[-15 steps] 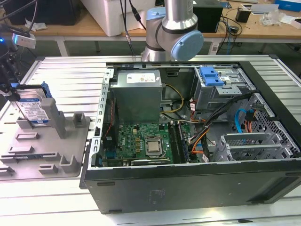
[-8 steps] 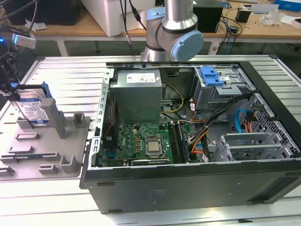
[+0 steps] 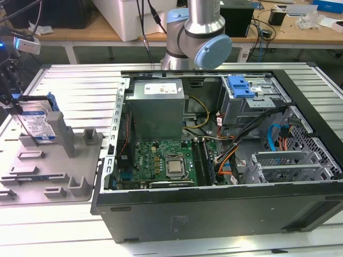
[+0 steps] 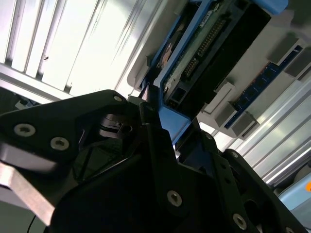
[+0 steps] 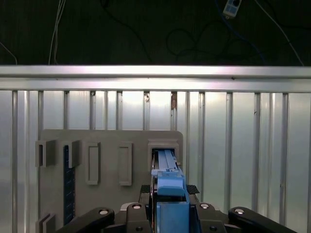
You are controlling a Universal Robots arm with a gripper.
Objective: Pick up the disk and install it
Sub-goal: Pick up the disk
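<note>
The disk [image 3: 36, 121], a silver drive with a white-and-blue label in a blue carrier bracket, stands on edge in the grey slotted holder [image 3: 59, 166] at the exterior view's left. My gripper [image 3: 15, 104] is at its upper end. In the first wrist view the blue carrier [image 5: 168, 187] sits between my gripper's [image 5: 168, 190] two black fingers, which press on its sides, and its far end reaches into the holder's slot [image 5: 165, 148]. The second wrist view shows the disk's circuit-board face [image 4: 204, 43] beside one black finger [image 4: 151, 116].
The open computer case [image 3: 214, 206] lies at the exterior view's right, with a motherboard [image 3: 163, 163], a grey power-supply box [image 3: 158, 107] and a grey drive cage [image 3: 252, 101] with a blue latch [image 3: 239, 85]. Cables run beside the cage. The ribbed metal table [image 3: 69, 75] surrounds it.
</note>
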